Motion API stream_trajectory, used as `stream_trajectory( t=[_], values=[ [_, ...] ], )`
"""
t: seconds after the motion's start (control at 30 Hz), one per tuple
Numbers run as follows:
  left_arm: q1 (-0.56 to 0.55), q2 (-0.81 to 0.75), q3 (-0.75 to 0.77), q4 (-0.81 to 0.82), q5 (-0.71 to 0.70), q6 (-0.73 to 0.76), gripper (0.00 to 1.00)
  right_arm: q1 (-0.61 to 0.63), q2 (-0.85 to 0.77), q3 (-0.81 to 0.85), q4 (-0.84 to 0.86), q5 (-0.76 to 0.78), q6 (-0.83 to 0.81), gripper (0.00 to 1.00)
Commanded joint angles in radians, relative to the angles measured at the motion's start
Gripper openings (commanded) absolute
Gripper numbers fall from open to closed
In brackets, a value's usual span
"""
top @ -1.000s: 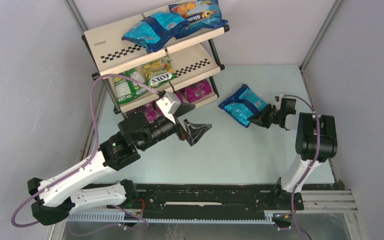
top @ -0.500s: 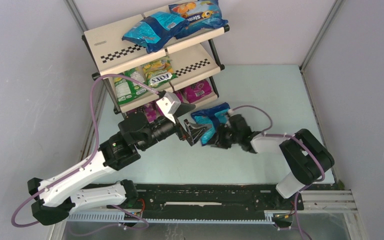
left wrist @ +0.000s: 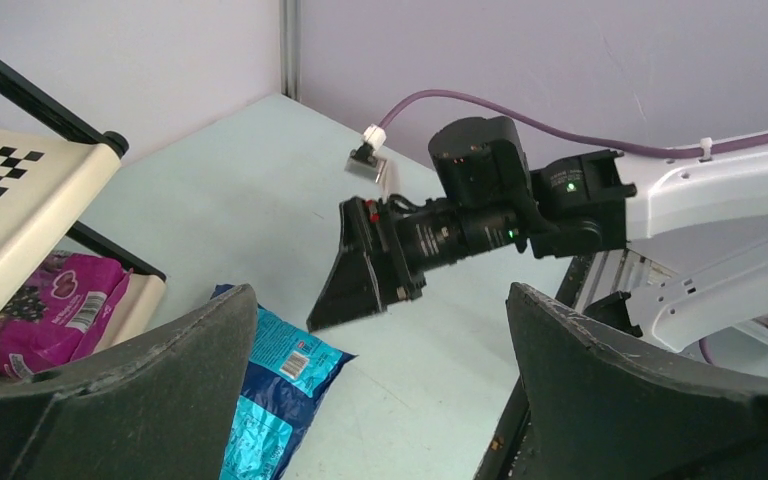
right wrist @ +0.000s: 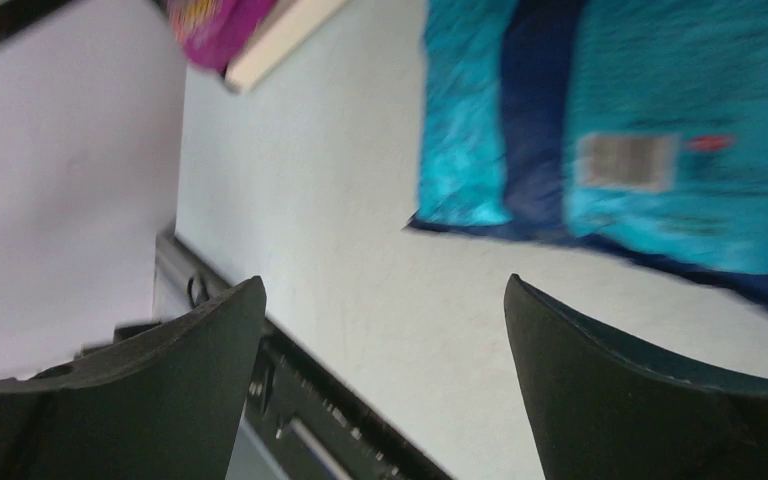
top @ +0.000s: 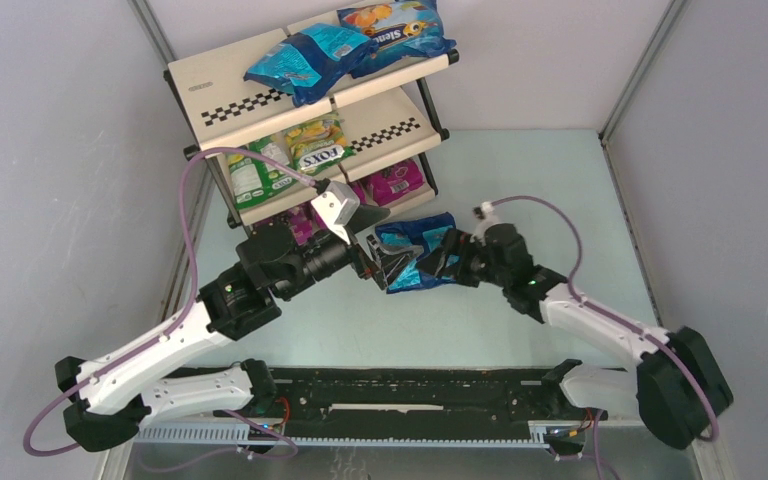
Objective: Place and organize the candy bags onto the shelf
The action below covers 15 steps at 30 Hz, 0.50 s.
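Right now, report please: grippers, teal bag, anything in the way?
Left gripper open, empty. Right gripper open, empty. Teal bag lies on table below both. Grippers well apart in height, facing each other.

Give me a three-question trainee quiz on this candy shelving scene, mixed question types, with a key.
1. True or false: the right gripper is shut on the glossy teal-blue plastic candy bag.
2. Which tier of the beige three-tier sloped shelf holds the magenta plastic pouches? A top, B middle, C bottom.
3. Fill in: the top tier holds ___ bags.
Key: 1 false, its jaws stand open, the bag lies free; 2 C; 3 two, a teal-blue pouch and a blue pouch with orange fruit art.
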Motion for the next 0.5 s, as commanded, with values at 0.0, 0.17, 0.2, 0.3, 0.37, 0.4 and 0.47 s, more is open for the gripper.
stream_trajectory(
  t=[0.0,0.17,0.2,0.3,0.37,0.4,0.47],
  values=[
    [0.006,-0.034,-0.005,0.033,0.0,-0.019,1.0,-0.146,0.023,0.005,-0.053,-0.067,-0.059,1.0],
    [0.004,-0.049,-0.012,0.041,-0.003,-0.024,1.0,-0.307,0.169,0.008,0.051,-0.245,-0.037,1.0],
    [0.004,-0.052,-0.012,0.042,-0.002,-0.027,1.0,-0.325,0.205,0.014,0.066,-0.274,-0.042,1.0],
    [0.002,-0.063,-0.011,0.045,0.012,-0.035,1.0,-0.347,0.305,0.043,0.089,-0.327,-0.053,1.0],
    [0.003,-0.065,-0.012,0.046,0.011,-0.036,1.0,-0.346,0.372,0.051,0.131,-0.373,-0.037,0.97],
    [0.003,-0.066,-0.014,0.047,0.009,-0.034,1.0,-0.341,0.402,0.052,0.165,-0.402,-0.023,0.93],
    [0.003,-0.062,-0.015,0.046,-0.006,-0.029,1.0,-0.321,0.451,0.052,0.234,-0.423,0.002,0.9]
  ],
)
